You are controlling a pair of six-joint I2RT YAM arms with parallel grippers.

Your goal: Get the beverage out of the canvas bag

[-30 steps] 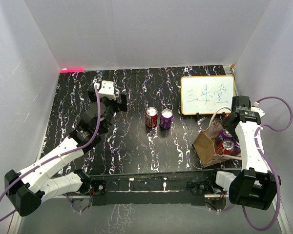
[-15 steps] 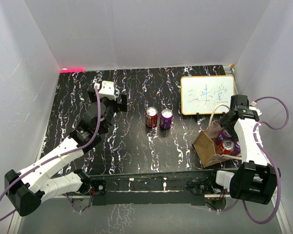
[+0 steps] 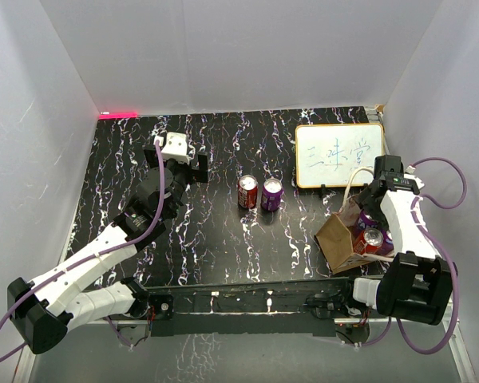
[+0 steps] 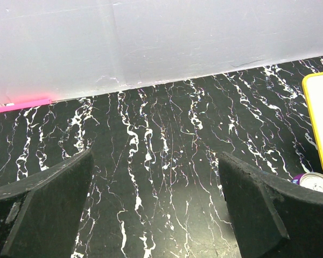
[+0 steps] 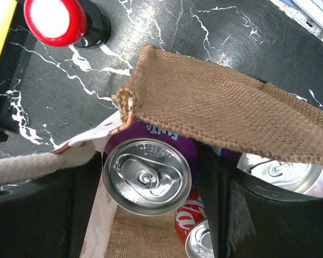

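The tan canvas bag (image 3: 335,239) stands open at the right front of the table; its burlap wall (image 5: 231,107) and a cream loop handle (image 5: 37,164) fill the right wrist view. My right gripper (image 3: 373,209) reaches into the bag's mouth, and there (image 5: 151,161) its fingers press both sides of an upright purple can (image 5: 147,174). A red can (image 5: 191,217) and another silver-topped can (image 5: 274,169) stand beside it in the bag. My left gripper (image 3: 190,166) hovers open and empty over the table's back left (image 4: 156,204).
A red can (image 3: 247,192) and a purple can (image 3: 271,194) stand together mid-table; the purple one's top shows in the left wrist view (image 4: 315,183). A white board with writing (image 3: 339,155) lies behind the bag. A red-rimmed round object (image 5: 53,19) sits just outside the bag. White walls enclose the table.
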